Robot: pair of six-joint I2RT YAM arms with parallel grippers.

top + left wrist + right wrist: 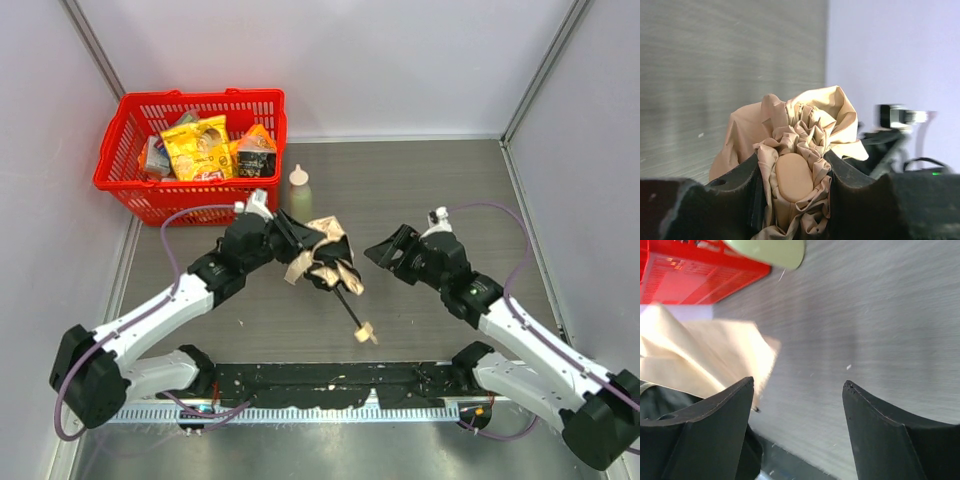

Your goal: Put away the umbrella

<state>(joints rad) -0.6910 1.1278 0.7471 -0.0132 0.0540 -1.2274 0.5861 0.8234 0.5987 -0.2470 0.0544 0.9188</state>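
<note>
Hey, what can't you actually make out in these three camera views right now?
Left wrist view: shaft and handle of the umbrella, hidden behind its bunched fabric and the left gripper.
Right wrist view: most of the squeeze bottle, cut off by the top edge.
Top view: print on the packets in the red basket, too small to read.

Left arm (150,318) and right arm (535,338): white shells, black joints, black left claw (305,238) and right claw (378,250) (purple cables (168,235) trailing).
</note>
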